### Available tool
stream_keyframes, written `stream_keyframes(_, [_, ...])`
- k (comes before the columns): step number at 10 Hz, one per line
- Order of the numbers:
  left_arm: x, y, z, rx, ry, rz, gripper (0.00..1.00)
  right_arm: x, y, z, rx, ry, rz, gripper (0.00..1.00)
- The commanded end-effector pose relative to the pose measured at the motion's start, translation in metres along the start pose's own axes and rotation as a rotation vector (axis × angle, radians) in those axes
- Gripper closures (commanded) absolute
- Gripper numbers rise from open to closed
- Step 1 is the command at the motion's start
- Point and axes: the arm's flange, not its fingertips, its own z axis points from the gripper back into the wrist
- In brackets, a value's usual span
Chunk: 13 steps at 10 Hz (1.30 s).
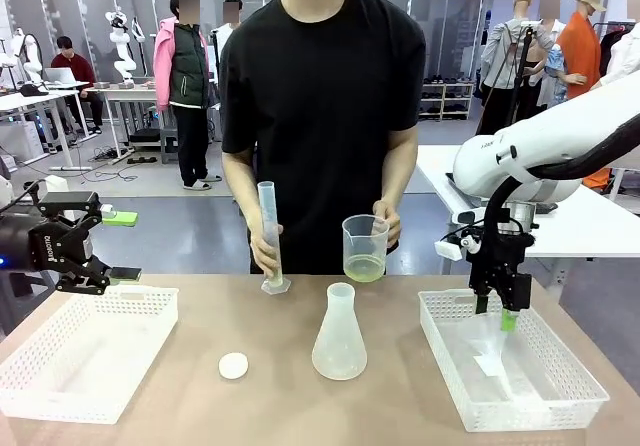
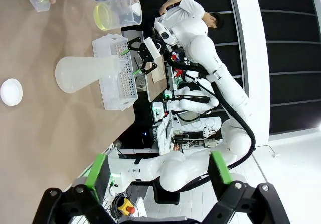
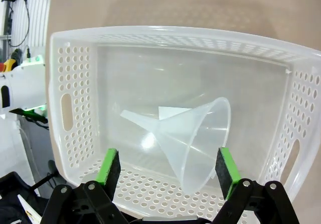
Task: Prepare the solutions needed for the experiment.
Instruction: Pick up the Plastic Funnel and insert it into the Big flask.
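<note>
The solutions (image 1: 364, 268) are a shallow pale yellow layer in a clear beaker (image 1: 365, 249) that the person holds in one hand. The other hand steadies a tall graduated cylinder (image 1: 269, 234) on the table. In front of them stand a frosted conical flask (image 1: 339, 334) and a small white cap (image 1: 233, 365). My right gripper (image 1: 499, 313) is lowered into the right basket, open. In the right wrist view its green pads (image 3: 109, 166) stand either side of a clear funnel (image 3: 193, 133) lying on its side. My left gripper (image 1: 108, 247) hangs open and empty above the left basket.
A white perforated basket (image 1: 40, 371) sits at the front left, and another basket (image 1: 560, 406) at the front right holds the funnel and a slip of paper. The left wrist view shows the flask (image 2: 83, 73), cap (image 2: 11, 92) and beaker (image 2: 118, 10) across bare table.
</note>
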Motion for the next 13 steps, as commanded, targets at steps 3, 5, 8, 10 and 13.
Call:
stream_keyframes(3, [-0.0035,-0.0008,-0.0012,-0.02,-0.003,0.006,0.0,0.0007,-0.0109,0.001,0.092,0.037,-0.013,0.2])
stream_keyframes(5, [-0.0035,-0.0008,-0.0012,-0.02,-0.003,0.006,0.0,-0.0002,-0.0129,0.0012,0.109,0.056,-0.061,0.39])
stream_keyframes(8, [-0.0035,-0.0008,-0.0012,-0.02,-0.003,0.006,0.0,0.0022,-0.0136,0.0001,0.113,0.069,-0.038,0.73])
stream_keyframes(10, [-0.0035,-0.0008,-0.0012,-0.02,-0.003,0.006,0.0,0.0024,-0.0148,0.0013,0.125,0.064,-0.032,0.93])
stream_keyframes(13, [-0.0035,-0.0008,-0.0012,-0.02,-0.003,0.006,0.0,0.0006,-0.0136,0.0019,0.135,0.074,-0.039,1.0])
